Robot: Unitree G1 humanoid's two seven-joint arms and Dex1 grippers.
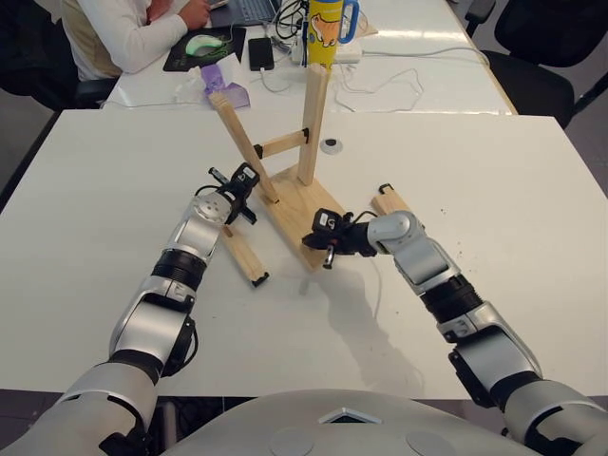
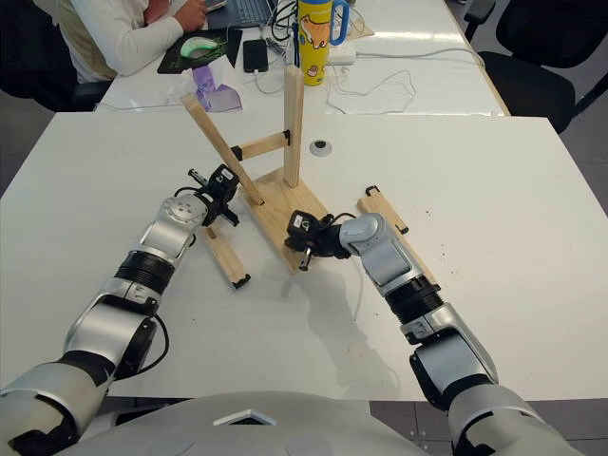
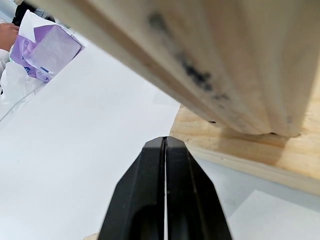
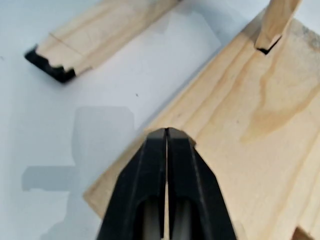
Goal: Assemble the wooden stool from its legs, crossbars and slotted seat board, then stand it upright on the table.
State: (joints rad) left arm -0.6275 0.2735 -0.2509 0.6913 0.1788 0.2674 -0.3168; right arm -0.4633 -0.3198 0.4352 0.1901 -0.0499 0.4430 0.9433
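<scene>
seat board (image 1: pixel 302 217) flat, upright leg (image 1: pixel 313 123) and leaning leg (image 1: pixel 242 138) slotted in (crossbar (image 1: pixel 283 144) between), left gripper (image 3: pixel 165 142), right gripper (image 4: pixel 166 132) both closed

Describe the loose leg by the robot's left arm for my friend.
On the white table, find the seat board lying flat with two legs stuck in it. This loose leg lies flat left of the board. Like the other loose leg, its black tip faces the robot.
</scene>
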